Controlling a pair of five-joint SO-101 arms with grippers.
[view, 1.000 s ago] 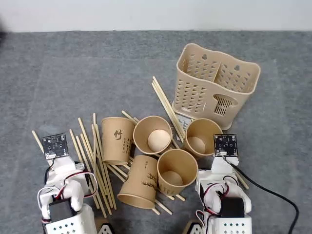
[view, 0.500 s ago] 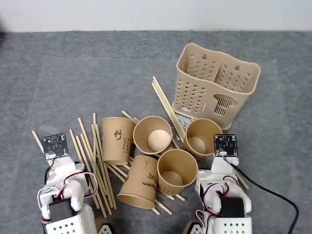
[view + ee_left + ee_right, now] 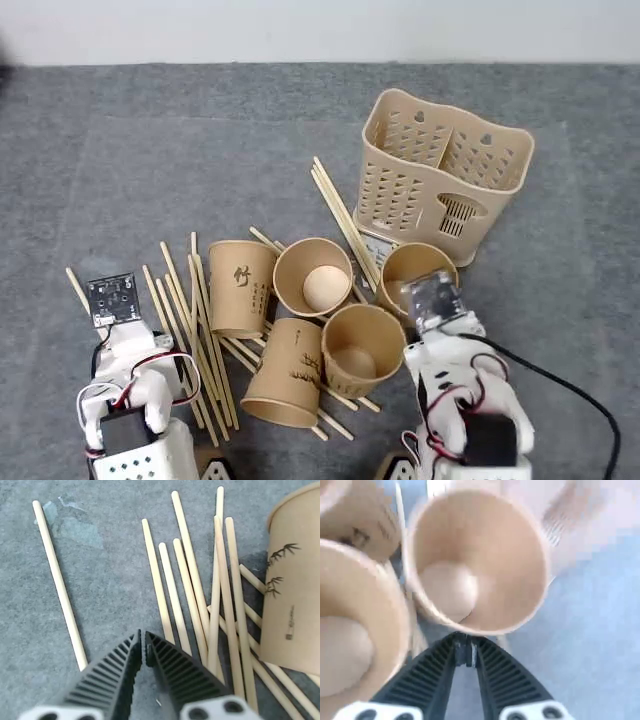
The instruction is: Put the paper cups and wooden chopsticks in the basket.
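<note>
- R arm is swinging in toward the pile vs 1 s ago: its wrist board (image 3: 437,300) was sitting just off the cup by the basket (image 3: 398,262) and is now overlapping that cup's rim in the high view. L arm isn't shifting, and neither are the other cups, the chopsticks (image 3: 195,320) or the basket (image 3: 400,195).
- right gripper (image 3: 466,651) is sitting fully closed w/ nothing between the fingers, just short of that cup's near rim. Prob. it's lining up here because this upright cup is nearest the basket, so the shortest carry.
- left gripper (image 3: 141,641) is also closed & empty, hanging over the loose sticks on the worktop (image 3: 100,595). Its tips are pointing between a lone stick (image 3: 57,580) and the main bunch, touching neither as far as I can tell.
- The basket is standing upright at the far right, just beyond the cups. Nothing is showing inside it, so the task looks barely started.
- Two more cups are standing upright (image 3: 313,275) (image 3: 363,350), bunched touching. Two are lying on their sides (image 3: 241,288) (image 3: 285,372) over some sticks, pinning them.
- Next, I'd judge, the right gripper is needing to open before it can take the rim. The neighbours are crowding it, so a knock-over is a risk.
</note>
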